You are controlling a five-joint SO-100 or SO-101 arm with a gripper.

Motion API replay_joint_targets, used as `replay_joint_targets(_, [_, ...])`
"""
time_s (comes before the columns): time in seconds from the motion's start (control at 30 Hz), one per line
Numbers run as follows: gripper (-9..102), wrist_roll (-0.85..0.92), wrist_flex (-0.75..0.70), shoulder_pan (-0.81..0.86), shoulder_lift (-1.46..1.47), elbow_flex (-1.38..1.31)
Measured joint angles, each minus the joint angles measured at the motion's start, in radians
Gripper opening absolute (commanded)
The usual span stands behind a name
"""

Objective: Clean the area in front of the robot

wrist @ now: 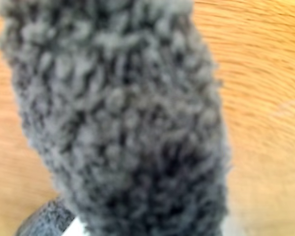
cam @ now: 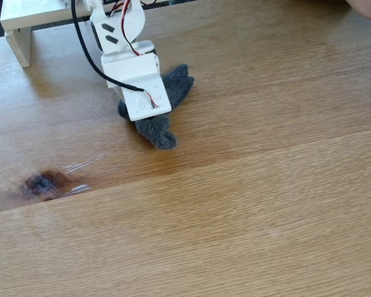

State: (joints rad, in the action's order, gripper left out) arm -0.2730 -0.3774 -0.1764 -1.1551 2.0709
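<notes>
- The step in hand looks like wiping: the robot (cam: 125,49) bends low over the table, and a grey fluffy cloth (cam: 173,86) lies under its head, bunched up on the area (cam: 266,204)
- The gripper (cam: 149,124) is covered by the white wrist plate in the fixed view, so I cannot tell if the claw is clenched on the cloth or only rests on it
- In the wrist view the cloth (wrist: 123,123) is a thick, woolly, dark grey material, very near to the lens and blurred
- The area is a broad light oak top with straight grain; it has a dark knot (cam: 40,182) at the left in the fixed view, and thin shiny streaks (cam: 80,166) just beside it, perhaps wet
- Most of the table in front is not yet reached by the cloth, so I judge the task is at an early or middle stage
- The next move calls for pushing the cloth forward and to the sides with steady pressure, so it does not slip out from under the arm
</notes>
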Motion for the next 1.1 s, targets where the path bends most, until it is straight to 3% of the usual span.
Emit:
replay_joint_targets(0.43, [0, 0.055, 0.278, 0.109, 0.183, 0.002])
replay_joint_targets(0.77, [0, 0.193, 0.572, 0.451, 0.210, 0.000])
replay_joint_targets(0.97, [0, 0.273, 0.606, 0.581, 0.210, 0.000])
replay_joint_targets(1.1, [0, 0.282, 0.543, 0.630, 0.209, 0.000])
